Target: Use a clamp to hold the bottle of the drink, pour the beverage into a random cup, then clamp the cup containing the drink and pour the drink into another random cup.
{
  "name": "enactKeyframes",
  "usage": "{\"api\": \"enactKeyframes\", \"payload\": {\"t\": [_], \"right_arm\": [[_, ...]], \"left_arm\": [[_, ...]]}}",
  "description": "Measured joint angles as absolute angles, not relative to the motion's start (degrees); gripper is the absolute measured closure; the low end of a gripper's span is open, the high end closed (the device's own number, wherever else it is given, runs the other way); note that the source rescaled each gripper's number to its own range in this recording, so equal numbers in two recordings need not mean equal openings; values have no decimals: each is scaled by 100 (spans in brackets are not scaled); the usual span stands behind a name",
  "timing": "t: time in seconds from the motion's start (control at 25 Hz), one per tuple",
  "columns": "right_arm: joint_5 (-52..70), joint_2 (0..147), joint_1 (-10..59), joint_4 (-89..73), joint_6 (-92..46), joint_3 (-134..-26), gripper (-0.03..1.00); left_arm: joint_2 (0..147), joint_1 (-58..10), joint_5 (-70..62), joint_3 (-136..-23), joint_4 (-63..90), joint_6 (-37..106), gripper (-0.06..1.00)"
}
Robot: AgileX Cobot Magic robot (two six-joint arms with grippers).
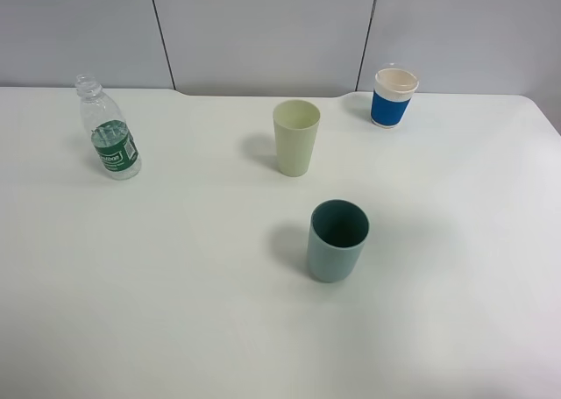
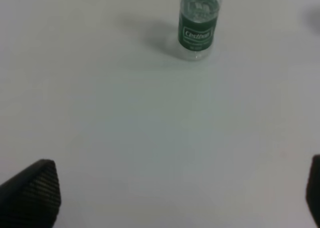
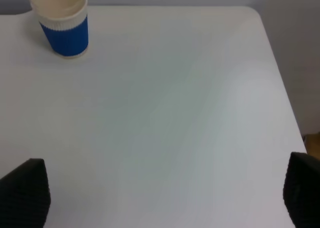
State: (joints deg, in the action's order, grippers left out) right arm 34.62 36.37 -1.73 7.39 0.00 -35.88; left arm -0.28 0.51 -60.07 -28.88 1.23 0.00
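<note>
- Teal cup [image 1: 337, 239] is sitting at 6 o'clock.
- Bottle [image 1: 112, 140] is standing at 10 o'clock: light, likely squashy; its labelled waist is offering the best grip.
- Left claw [image 2: 182, 190] and right claw [image 3: 165, 190] are gaping, empty.

Clear ribbed plastic bottle [image 1: 110, 138], matte teal cup [image 1: 337, 241], smooth white table [image 1: 175, 285].

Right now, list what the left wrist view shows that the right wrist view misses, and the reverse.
Left wrist only: the bottle, upright. Right wrist only: the white cup with blue band and the edge of the table. Both: that white table and an open, empty claw, the left claw and the right claw.
</note>
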Motion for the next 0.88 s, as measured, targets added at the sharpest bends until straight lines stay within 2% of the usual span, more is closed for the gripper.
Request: {"api": "enactKeyframes", "payload": {"t": [0.32,0.68,0.88], "right_arm": [[1787,5074,-154,784,-240,-3588,16],[52,6771,439,1105,-371,-3588,16],[-414,7441,770,1594,-372,-3590,16]], "left_arm": [[-28,51,-6007,-2888,123,0,-6],[-28,51,-6007,-2888,123,0,-6],[-28,51,-6007,-2888,123,0,-6]]}}
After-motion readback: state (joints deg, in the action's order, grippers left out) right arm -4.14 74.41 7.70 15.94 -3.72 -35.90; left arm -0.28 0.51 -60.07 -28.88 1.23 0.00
